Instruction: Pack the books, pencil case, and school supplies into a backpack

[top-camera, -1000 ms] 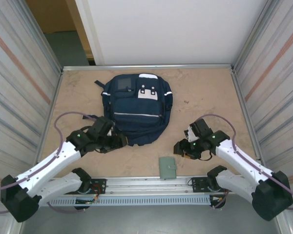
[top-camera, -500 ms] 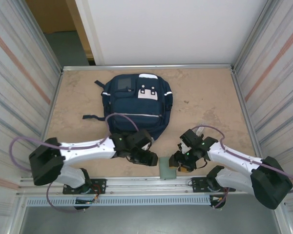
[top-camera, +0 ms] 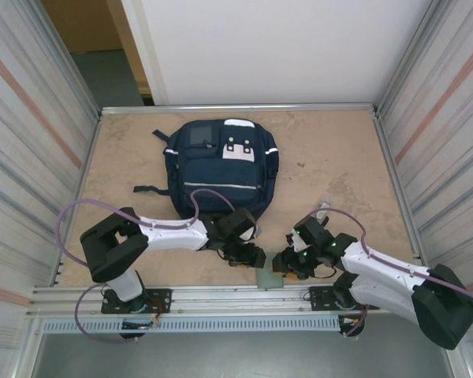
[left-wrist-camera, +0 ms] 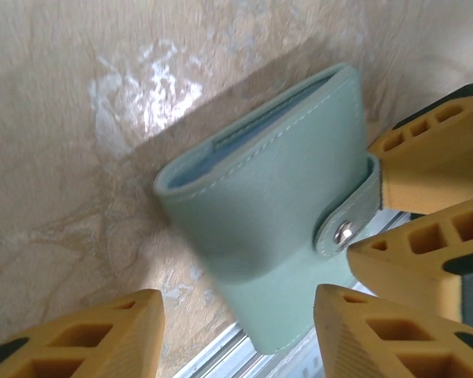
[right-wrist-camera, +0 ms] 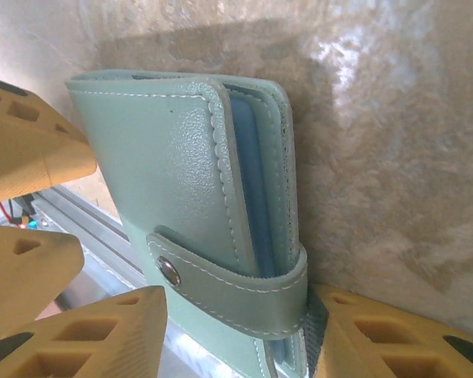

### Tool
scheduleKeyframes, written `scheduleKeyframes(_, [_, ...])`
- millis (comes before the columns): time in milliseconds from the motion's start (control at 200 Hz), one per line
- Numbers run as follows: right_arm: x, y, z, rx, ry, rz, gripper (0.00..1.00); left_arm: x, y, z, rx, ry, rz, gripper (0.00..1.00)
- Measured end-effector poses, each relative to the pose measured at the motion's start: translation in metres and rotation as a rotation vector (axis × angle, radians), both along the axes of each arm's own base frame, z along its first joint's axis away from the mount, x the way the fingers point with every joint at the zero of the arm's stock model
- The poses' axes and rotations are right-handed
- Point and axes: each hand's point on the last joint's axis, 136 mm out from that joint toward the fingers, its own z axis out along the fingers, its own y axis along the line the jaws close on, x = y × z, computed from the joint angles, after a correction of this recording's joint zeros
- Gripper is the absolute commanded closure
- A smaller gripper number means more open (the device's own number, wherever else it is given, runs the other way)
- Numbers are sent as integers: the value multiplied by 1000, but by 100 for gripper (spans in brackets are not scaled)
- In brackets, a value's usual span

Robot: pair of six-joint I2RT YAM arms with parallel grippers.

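The grey-green booklet [left-wrist-camera: 260, 228] with a snap strap [right-wrist-camera: 221, 283] lies at the table's near edge, one corner over the metal rail, and looks tipped up on one side. My left gripper [left-wrist-camera: 236, 339] is open, with the booklet's lower corner between its fingers and a gap on the left. My right gripper [right-wrist-camera: 240, 339] is open and straddles the booklet from the other side, its right pad [right-wrist-camera: 394, 339] against the strap fold. From above, both grippers [top-camera: 252, 257] [top-camera: 284, 264] meet over the booklet [top-camera: 266, 279]. The navy backpack [top-camera: 221, 169] lies flat behind them.
The aluminium rail [top-camera: 221, 295] runs along the near table edge right under the booklet. Corrugated metal walls [top-camera: 31, 157] close in both sides. Bare tan tabletop [top-camera: 331, 165] spreads right of the backpack.
Both arms have swung inward and down to the booklet; the left gripper came from beside the backpack's lower corner. Both sets of jaws have narrowed a little.
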Motion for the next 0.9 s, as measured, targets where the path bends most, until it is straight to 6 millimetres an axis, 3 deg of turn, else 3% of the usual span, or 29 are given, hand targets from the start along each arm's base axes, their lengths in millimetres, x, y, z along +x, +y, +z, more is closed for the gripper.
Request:
scheduleKeyframes(241, [4, 9, 5, 49, -20, 12, 55, 0, -3, -1, -15, 26, 0, 64])
scheduleKeyframes(661, [12, 22, 15, 128, -62, 37, 56, 7, -1, -5, -30, 25, 24, 63])
scheduleKeyframes(897, [12, 30, 8, 123, -66, 66, 60, 13, 5, -8, -41, 33, 56, 62])
